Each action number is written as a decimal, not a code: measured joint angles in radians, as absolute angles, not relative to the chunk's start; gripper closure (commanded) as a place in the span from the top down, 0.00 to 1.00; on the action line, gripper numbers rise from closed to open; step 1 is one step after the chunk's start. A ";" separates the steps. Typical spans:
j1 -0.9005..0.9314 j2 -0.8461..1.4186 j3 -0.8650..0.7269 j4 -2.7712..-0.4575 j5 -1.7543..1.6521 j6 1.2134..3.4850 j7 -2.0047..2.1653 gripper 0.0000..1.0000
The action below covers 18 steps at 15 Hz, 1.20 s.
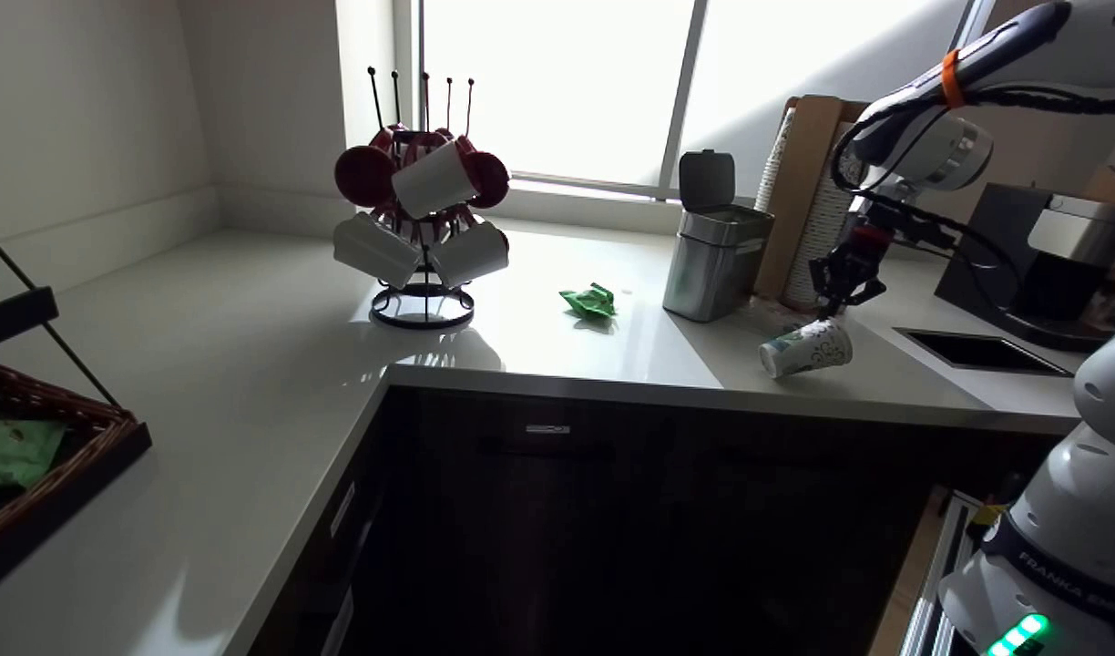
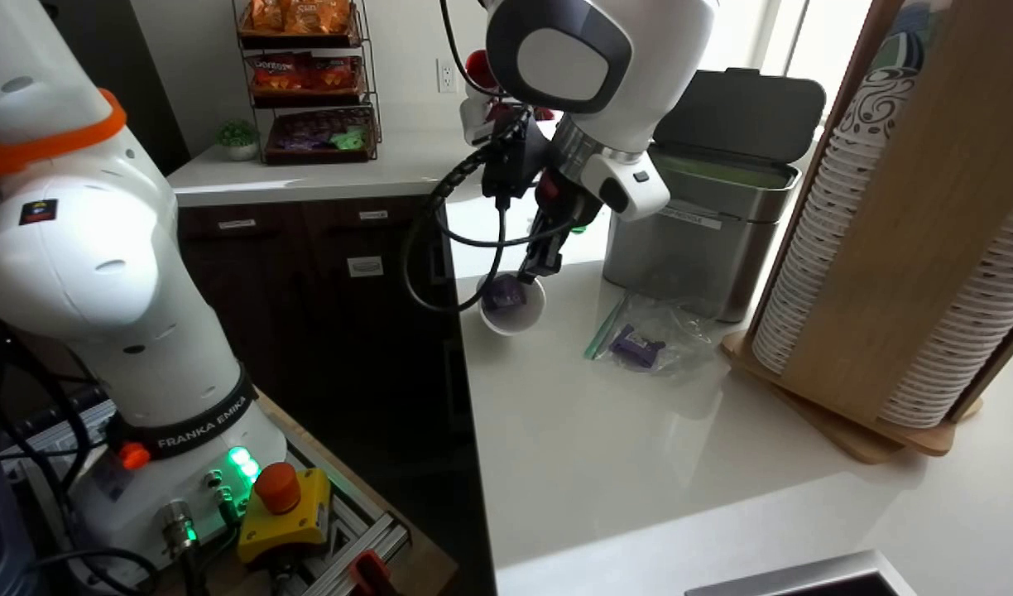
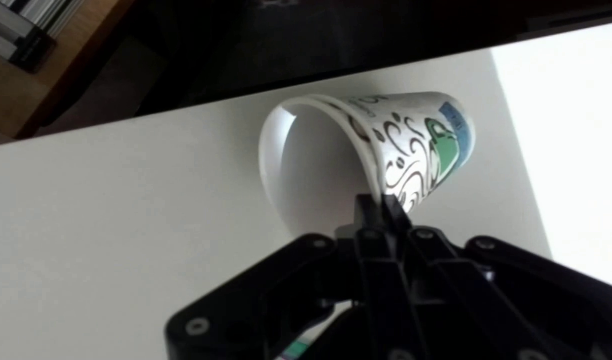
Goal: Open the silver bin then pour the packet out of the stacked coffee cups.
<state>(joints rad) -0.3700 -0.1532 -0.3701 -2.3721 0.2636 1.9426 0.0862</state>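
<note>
The silver bin (image 1: pixel 717 260) stands on the counter with its lid (image 1: pixel 707 180) raised, as both exterior views show. My gripper (image 3: pixel 383 206) is shut on the rim of the stacked coffee cups (image 3: pixel 416 145), one finger inside the mouth and one outside. A doubled rim shows in the wrist view. The cups (image 1: pixel 808 350) lie tipped on their side, low over the counter near its front edge; whether they touch it I cannot tell. Inside their mouth, in an exterior view, sits the dark purple packet (image 2: pixel 504 293). The wrist view does not show it.
A clear plastic bag (image 2: pixel 680 335) holding another purple packet (image 2: pixel 636 347) lies before the bin. Beside the bin rises a wooden cup holder (image 2: pixel 895 248). A green wrapper (image 1: pixel 591 302) and a mug rack (image 1: pixel 423 296) stand farther along. A dark counter opening (image 1: pixel 981 352) lies opposite.
</note>
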 measured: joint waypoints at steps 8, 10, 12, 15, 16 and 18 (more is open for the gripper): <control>-0.372 -0.127 -0.368 -2.383 0.121 2.024 0.193 0.01; -0.375 -0.121 -0.368 -2.384 0.112 2.041 0.219 0.01; -0.377 -0.114 -0.369 -2.383 0.112 2.073 0.252 0.01; -0.384 -0.109 -0.371 -2.383 0.114 2.126 0.294 0.01; -0.385 -0.109 -0.372 -2.383 0.117 2.143 0.303 0.01; -0.388 -0.110 -0.374 -2.382 0.131 2.175 0.313 0.01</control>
<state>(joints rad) -0.3877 -0.1104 -0.3741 -2.3817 0.1308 2.1747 0.3128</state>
